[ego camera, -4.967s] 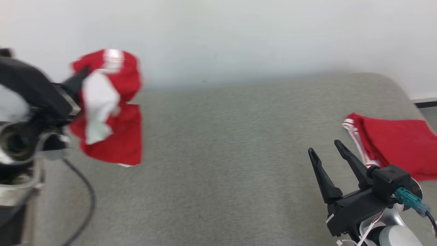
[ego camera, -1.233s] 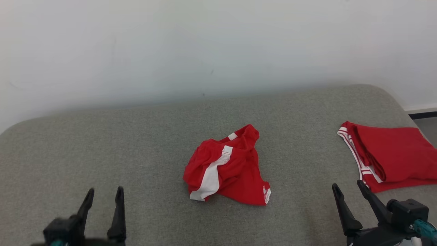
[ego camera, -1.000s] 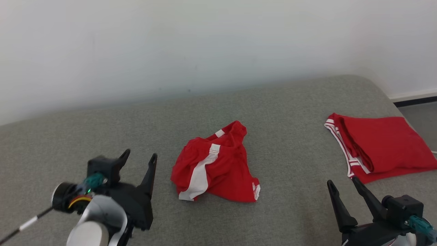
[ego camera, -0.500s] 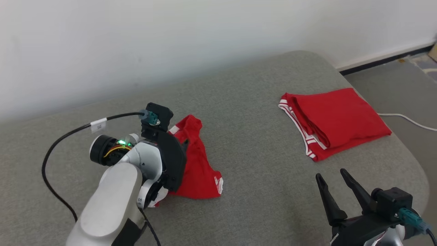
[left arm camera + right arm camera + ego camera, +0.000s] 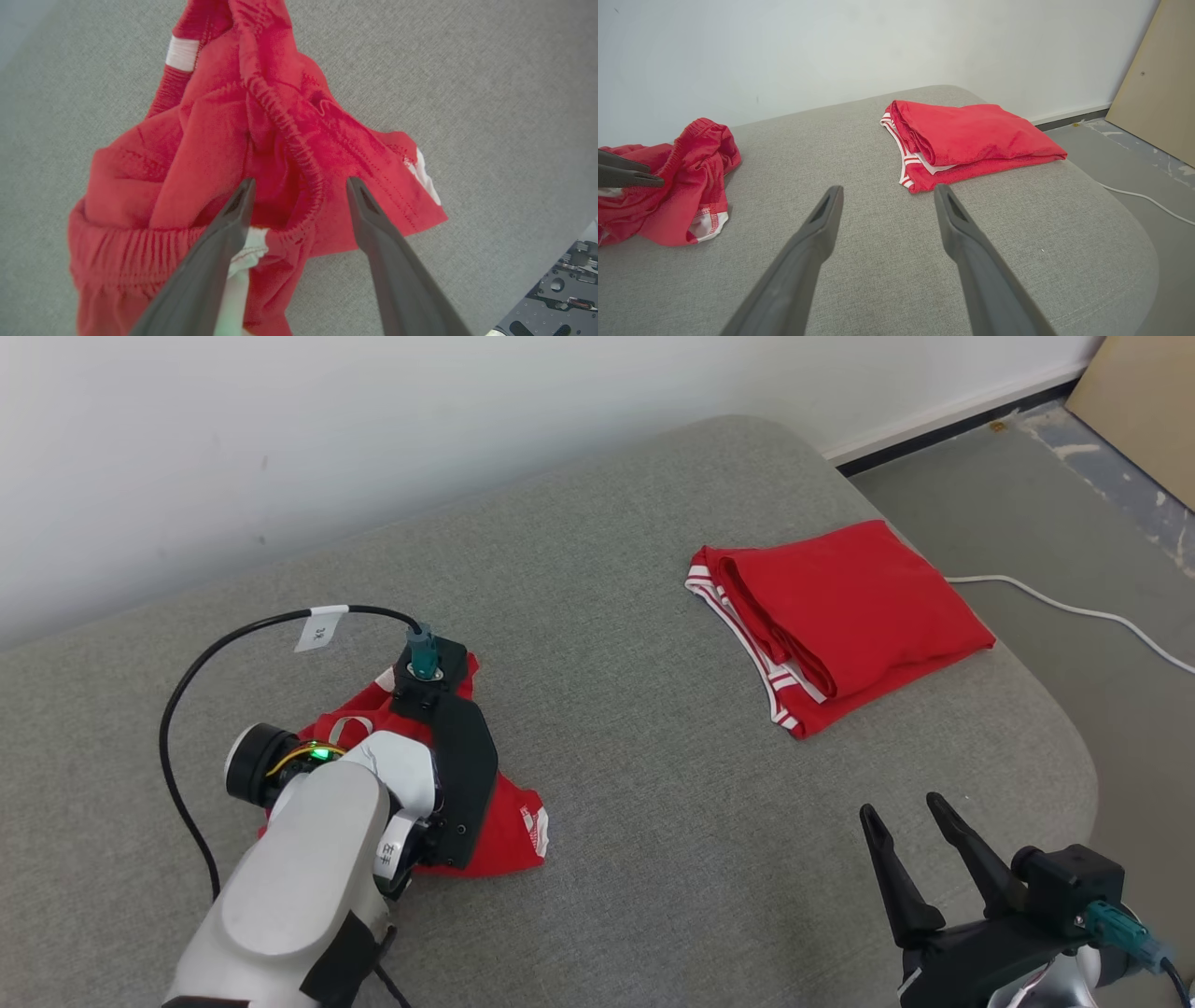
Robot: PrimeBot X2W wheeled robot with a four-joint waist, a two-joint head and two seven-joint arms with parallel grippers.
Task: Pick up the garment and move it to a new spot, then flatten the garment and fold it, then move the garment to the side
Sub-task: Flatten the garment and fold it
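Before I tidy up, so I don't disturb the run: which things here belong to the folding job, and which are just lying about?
In the job: crumpled red garment; left claw, open over it; right claw, open; grey table top.
Lying about: folded red garment; white cable; tan board.

I can't read any words. The cable tag (image 5: 320,627), my left arm's sticker (image 5: 386,859) and the garment's print (image 5: 535,822), left of my right fingers (image 5: 886,873), are too small.

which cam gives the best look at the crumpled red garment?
Left wrist view: the crumpled red garment lies close up, elastic waistband clear, under the open left claw. Head view: the left arm hides much of it. Right wrist view: side-on at the left edge, partly cut off.
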